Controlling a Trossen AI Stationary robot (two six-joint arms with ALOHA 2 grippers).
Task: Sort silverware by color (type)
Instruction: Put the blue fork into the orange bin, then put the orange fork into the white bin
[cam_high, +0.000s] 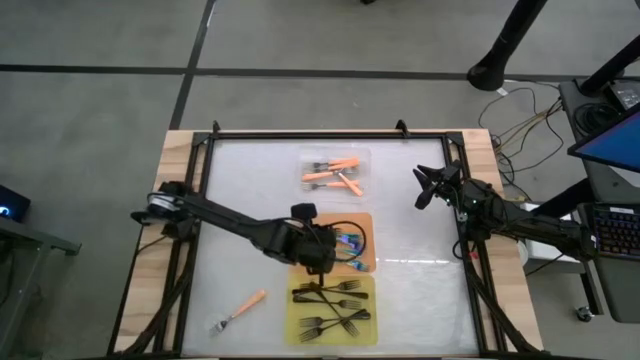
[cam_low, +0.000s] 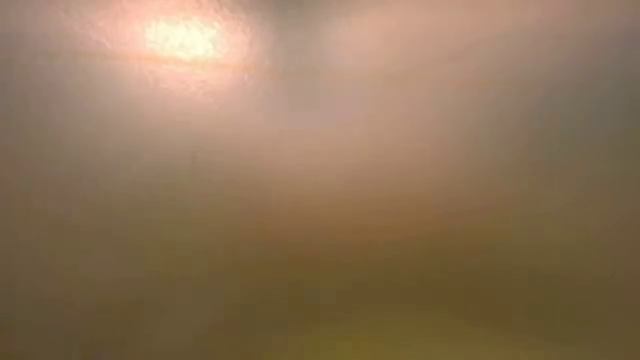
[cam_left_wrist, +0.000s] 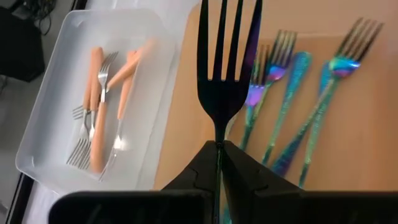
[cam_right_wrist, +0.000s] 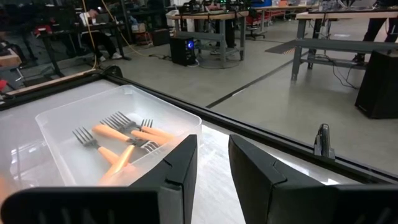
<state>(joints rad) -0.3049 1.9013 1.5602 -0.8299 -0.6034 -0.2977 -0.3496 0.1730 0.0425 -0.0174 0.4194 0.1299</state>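
bench (cam_high: 250, 190): you're looking at three trays in a column down the middle, arms on either side.
clear tray (cam_high: 335, 172): farthest from the robot, holds the orange-handled forks (cam_high: 337, 176), roughly five. looks sorted.
orange tray (cam_high: 368, 262): middle one, teal/blue forks (cam_left_wrist: 292, 106) lying in it. left arm covers part of it, so you can't get a count.
yellow tray (cam_high: 332, 309): nearest, black forks (cam_high: 335, 305) piled in it, about six. looks sorted.
left gripper (cam_left_wrist: 219, 149): pressed together on the handle of a dark fork (cam_left_wrist: 225, 68), held tines-out over the orange tray's edge. not yet placed; i can't tell whether it's black or teal.
right gripper (cam_right_wrist: 211, 165): spread, holding nothing, parked near the clear tray at the bench's right side.
stray fork (cam_high: 240, 307): one orange-handled fork lying alone on the bench, left of the yellow tray.
progress: mostly done by my read. you've got the held fork and the stray left.
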